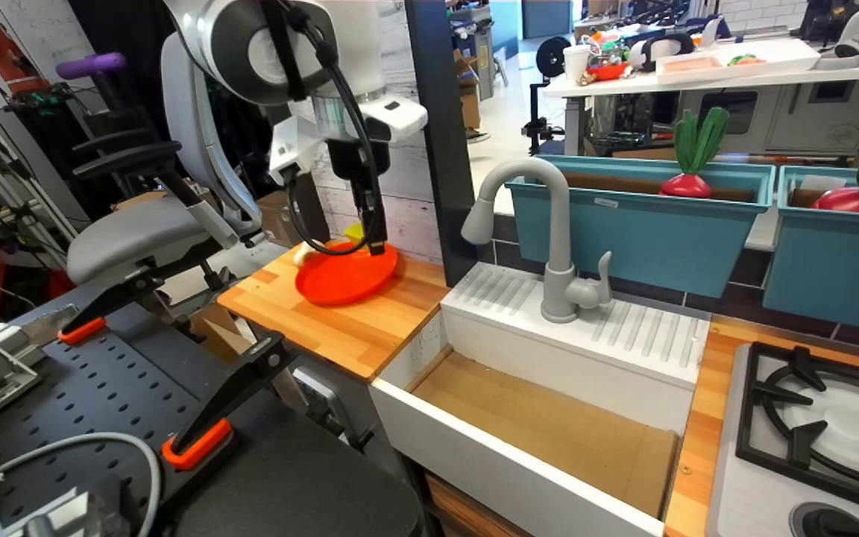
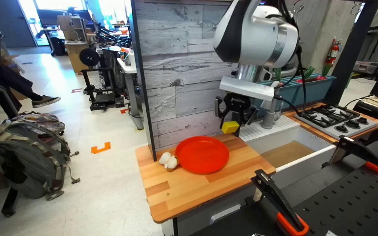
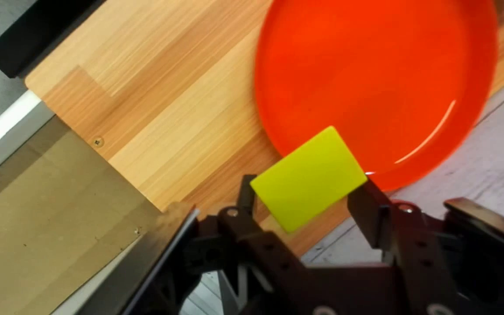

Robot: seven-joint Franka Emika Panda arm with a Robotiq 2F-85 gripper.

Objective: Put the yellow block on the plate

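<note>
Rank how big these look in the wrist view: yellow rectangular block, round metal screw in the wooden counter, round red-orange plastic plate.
1. Plate, cut off at the picture's top
2. Block, nearest the camera
3. Screw

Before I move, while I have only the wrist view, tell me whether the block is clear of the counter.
Observer: Clear. The gripper holds the block in the air, with the upright wall behind it in an exterior view.
Operator: Now tell me what sits past the plate.
Observer: It looks like garlic, on the counter close beside the plate, on the side away from the block.
Operator: Check the back of the sink.
Observer: A faucet stands there, in both exterior views.
</note>
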